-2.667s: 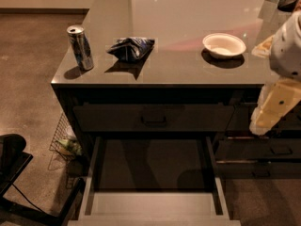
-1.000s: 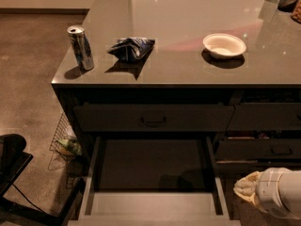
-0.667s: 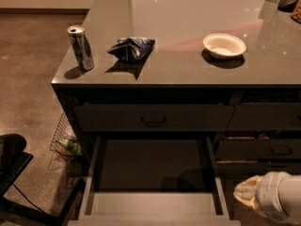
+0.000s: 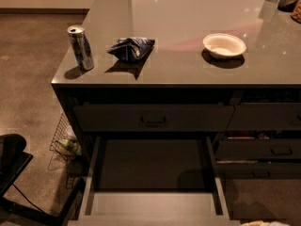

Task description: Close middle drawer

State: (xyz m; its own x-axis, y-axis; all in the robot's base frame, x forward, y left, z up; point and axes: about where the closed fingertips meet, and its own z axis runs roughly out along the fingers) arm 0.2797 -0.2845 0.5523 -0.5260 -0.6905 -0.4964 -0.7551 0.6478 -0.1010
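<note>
The middle drawer [image 4: 151, 204] is pulled far out below the counter, a long shallow dark grey box with lighter side rims [image 4: 214, 178]. Its front lies at the bottom edge of the camera view and its handle is hidden. The closed top drawer [image 4: 153, 119] sits above it. My gripper is almost out of view; only a pale sliver of it shows at the bottom right edge, to the right of the drawer's front corner.
On the counter [image 4: 188, 74] stand a can [image 4: 81, 47], a crumpled blue bag [image 4: 130, 48] and a white bowl [image 4: 224, 45]. Narrower drawers [image 4: 263, 149] are on the right. A wire basket [image 4: 63, 140] and a black chair base [image 4: 19, 173] are on the floor at left.
The arm has dropped from beside the counter's right side to the bottom right corner and now has almost left the view. The drawer has not moved.
</note>
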